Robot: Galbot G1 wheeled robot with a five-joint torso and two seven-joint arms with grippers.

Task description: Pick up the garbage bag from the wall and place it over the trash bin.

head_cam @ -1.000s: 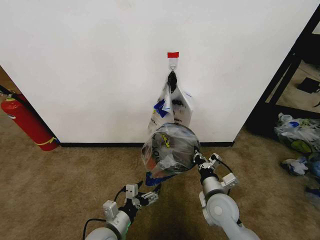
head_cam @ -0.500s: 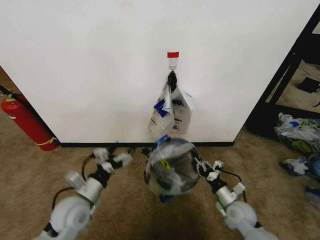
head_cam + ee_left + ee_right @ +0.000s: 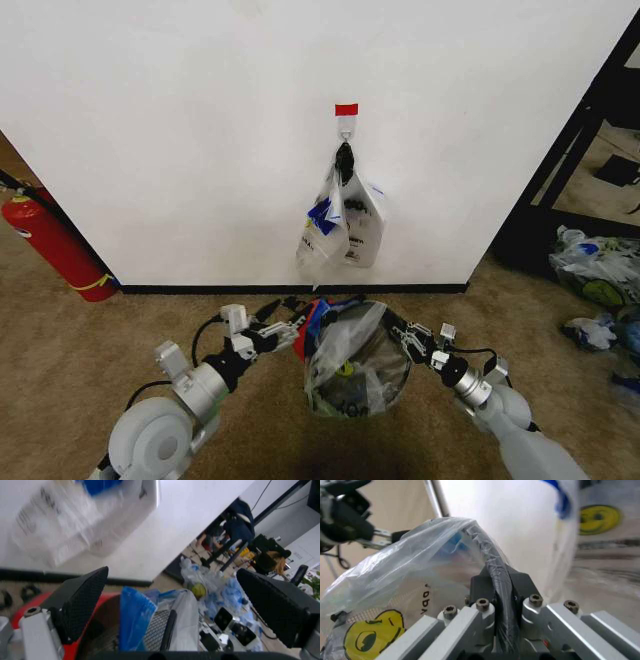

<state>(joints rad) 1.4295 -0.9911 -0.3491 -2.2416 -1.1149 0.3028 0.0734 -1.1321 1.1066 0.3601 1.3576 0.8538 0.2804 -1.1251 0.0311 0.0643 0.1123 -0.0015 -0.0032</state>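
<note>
The garbage bag (image 3: pixel 352 365) is draped over the trash bin (image 3: pixel 360 390), which is held up above the carpet below the wall (image 3: pixel 200 150); the plastic hides most of the mesh. The right claw (image 3: pixel 412 338), at the bin's 3 o'clock, pinches the rim and plastic together. The left claw (image 3: pixel 290 328), at 9 o'clock, is spread wide beside the bag's blue edge. A bunch of printed bags (image 3: pixel 340 225) hangs from the hook (image 3: pixel 345 128) above.

R gripper (image 3: pixel 496 587) clamped on trash bin (image 3: pixel 492 564) rim w/ garbage bag (image 3: pixel 410 577), seemingly draped over.
</note>
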